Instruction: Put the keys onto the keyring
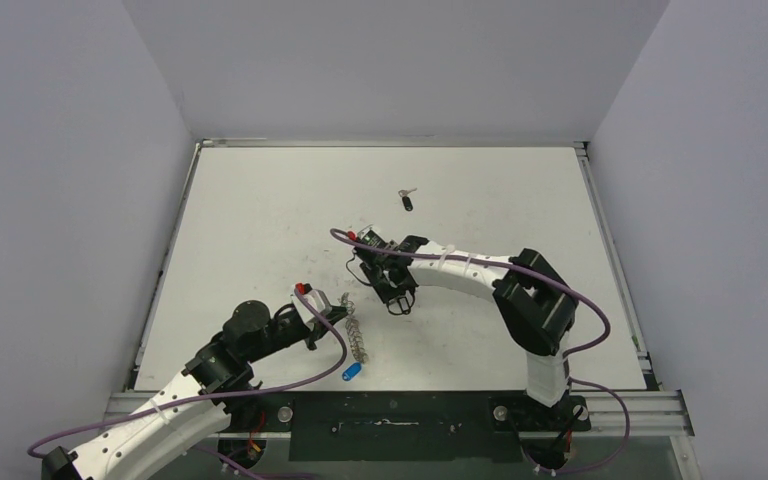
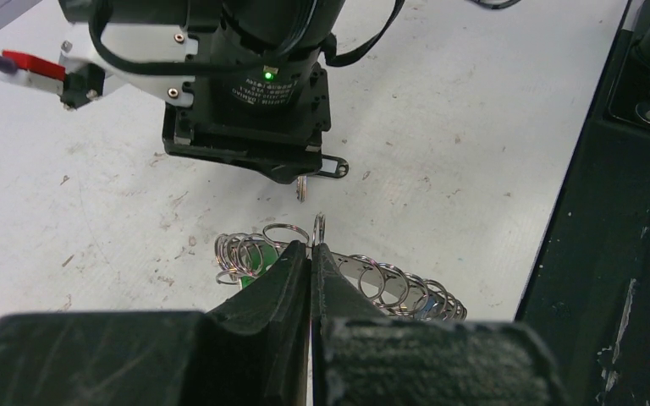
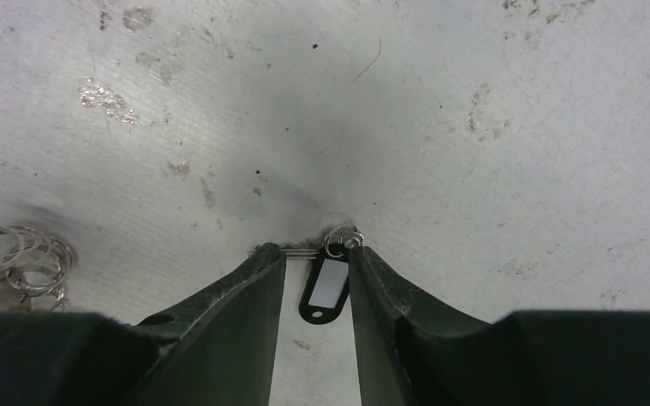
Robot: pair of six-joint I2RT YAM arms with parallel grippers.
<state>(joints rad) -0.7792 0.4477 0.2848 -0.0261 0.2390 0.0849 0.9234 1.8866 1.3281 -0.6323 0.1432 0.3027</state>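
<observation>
**Left fingers pinch the keyring; right jaws stand apart around a tagged key**

Left gripper (image 2: pixel 313 249) fills the bottom of its own wrist view, its two black fingers pressed together on one upright loop of the keyring (image 2: pixel 389 283). The rest of the keyring trails off to both sides of the fingers as a chain of overlapping silvery loops held up above the table (image 1: pixel 520 190). A bit of green shows through the loops on one side.

Just beyond it, the right gripper (image 3: pixel 315 251) points down at the table with its jaws spread. Between them lies the black-tagged key (image 3: pixel 325 288). Its tag has a white label window with nothing written in it, a small split ring sits at the top, and a thin silver blade runs off sideways at the fingertips. The tag lies close against one finger, with a gap to the other.

From the left wrist view, a green light (image 2: pixel 268 74) glows on the right gripper's body. The small white print under it is too fine to read.

The far key (image 1: pixel 406 200), black-headed with a silver blade, lies alone toward the back of the table, well apart from both grippers. A blue-headed key (image 1: pixel 351 372) is at the near end of the keyring chain.
</observation>
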